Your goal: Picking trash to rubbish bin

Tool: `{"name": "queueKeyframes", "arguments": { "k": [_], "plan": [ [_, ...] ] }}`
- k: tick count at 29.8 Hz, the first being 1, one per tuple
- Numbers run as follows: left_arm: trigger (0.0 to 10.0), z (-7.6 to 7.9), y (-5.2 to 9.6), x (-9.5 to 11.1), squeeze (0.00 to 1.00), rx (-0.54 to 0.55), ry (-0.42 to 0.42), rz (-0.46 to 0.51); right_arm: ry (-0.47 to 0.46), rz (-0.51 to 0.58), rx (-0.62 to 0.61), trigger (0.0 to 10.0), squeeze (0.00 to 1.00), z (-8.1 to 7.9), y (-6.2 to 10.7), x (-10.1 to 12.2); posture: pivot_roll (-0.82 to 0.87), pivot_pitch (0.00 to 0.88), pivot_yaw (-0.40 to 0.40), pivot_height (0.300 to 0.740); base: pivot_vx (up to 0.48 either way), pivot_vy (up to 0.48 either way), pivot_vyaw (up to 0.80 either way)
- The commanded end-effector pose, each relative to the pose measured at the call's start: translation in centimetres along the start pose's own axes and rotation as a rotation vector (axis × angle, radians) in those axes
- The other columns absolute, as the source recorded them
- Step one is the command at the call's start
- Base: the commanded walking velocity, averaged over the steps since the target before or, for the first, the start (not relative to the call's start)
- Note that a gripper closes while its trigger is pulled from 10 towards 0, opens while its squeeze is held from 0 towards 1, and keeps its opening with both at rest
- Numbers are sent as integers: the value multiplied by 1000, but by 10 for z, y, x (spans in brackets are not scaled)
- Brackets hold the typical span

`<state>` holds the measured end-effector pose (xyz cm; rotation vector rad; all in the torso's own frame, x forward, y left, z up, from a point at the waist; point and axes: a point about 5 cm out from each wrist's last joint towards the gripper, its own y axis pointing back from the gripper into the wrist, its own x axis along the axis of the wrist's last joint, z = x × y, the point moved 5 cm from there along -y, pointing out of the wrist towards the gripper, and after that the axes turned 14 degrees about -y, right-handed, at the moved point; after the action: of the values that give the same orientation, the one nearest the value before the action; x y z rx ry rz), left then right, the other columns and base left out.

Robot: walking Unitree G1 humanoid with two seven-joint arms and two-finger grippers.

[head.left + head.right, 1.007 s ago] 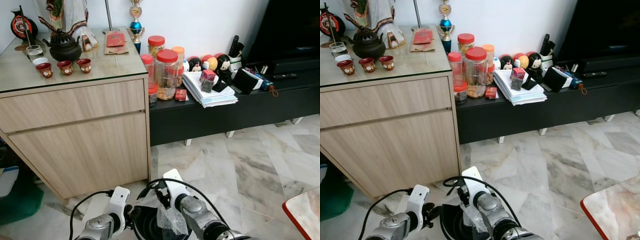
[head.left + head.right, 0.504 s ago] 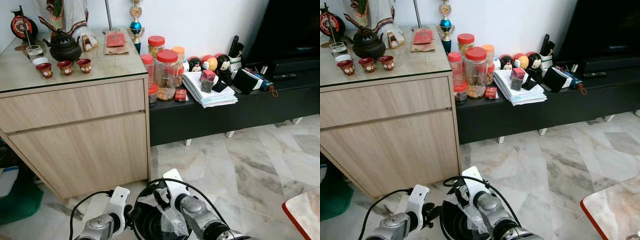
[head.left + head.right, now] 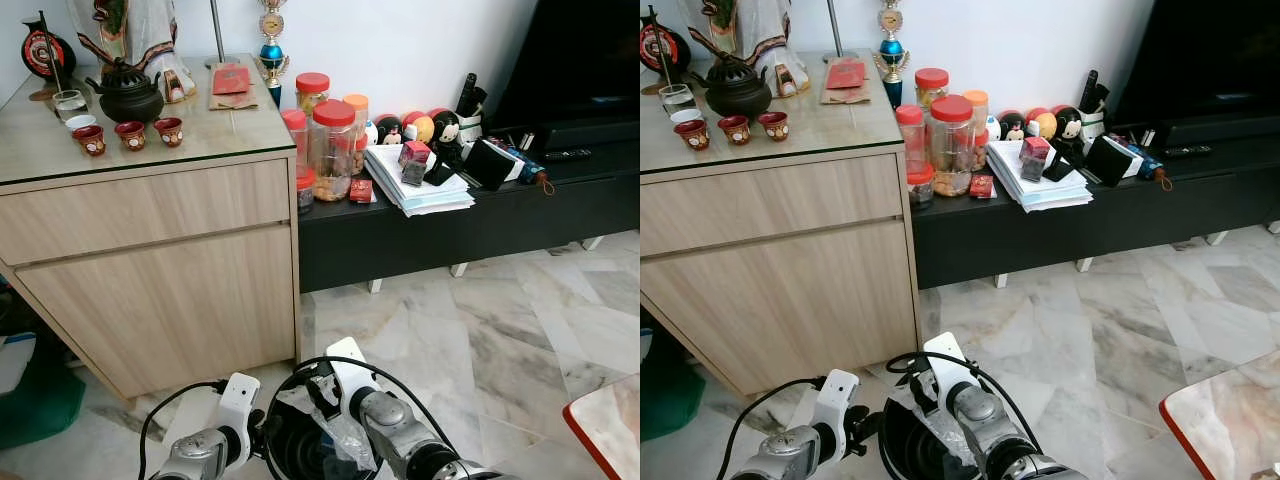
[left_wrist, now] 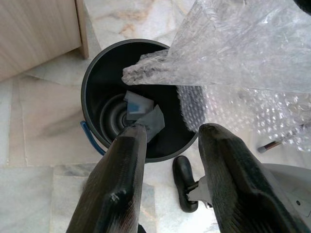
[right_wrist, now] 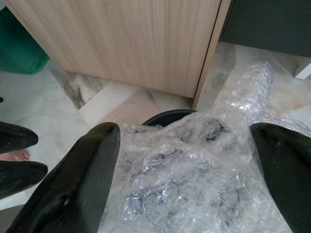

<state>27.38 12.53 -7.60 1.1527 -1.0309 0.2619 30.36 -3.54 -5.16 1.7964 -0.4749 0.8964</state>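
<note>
A black round rubbish bin (image 4: 92, 97) stands on the marble floor in front of the wooden cabinet, with scraps of paper (image 4: 141, 111) at its bottom. A crumpled sheet of clear bubble wrap (image 5: 194, 170) hangs over the bin's mouth (image 3: 335, 430). My right gripper (image 5: 187, 131) is open, its fingers spread wide on either side of the wrap, just above the bin rim (image 5: 165, 116). My left gripper (image 4: 170, 133) is open and holds nothing, hovering over the bin's near side beside the wrap (image 4: 243, 48).
The light wooden cabinet (image 3: 160, 290) rises right behind the bin. A low black TV bench (image 3: 450, 230) with jars and papers runs to its right. A green object (image 5: 19, 43) lies on the floor at the left. A red-edged table corner (image 3: 610, 420) juts in at the right.
The bubble wrap has spread a little lower and wider over the bin's mouth. Both arms have hardly moved.
</note>
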Motion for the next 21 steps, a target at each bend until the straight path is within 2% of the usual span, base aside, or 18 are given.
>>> {"name": "queueKeyframes", "arguments": {
  "k": [1, 16, 17, 18, 21],
  "plan": [
    [10000, -1, 0, 2, 0, 0, 2, 7, 4, 26, 37, 10000, 1000, -15, -4, 12, 164, 0, -58, 740, 0, 0, 0],
    [10000, -2, 0, 4, 0, 2, 5, 11, -6, 40, 67, 10000, 1000, -21, -4, 17, 165, 0, -63, 740, 0, 0, 0],
    [10000, -2, 0, 4, 0, 2, 5, 11, 1, 31, 79, 10000, 710, -23, -5, 16, 165, 0, -63, 740, 0, 0, 0],
    [10000, -2, 0, 4, 0, 2, 5, 11, 4, 21, 91, 10000, 0, -25, -5, 15, 165, 0, -63, 740, 0, 0, 0],
    [10000, -1, 0, 4, 0, 1, 4, 11, 13, -12, 123, 10000, 0, -30, -4, 8, 165, 0, -63, 740, 0, 0, 0]
  ]
}}
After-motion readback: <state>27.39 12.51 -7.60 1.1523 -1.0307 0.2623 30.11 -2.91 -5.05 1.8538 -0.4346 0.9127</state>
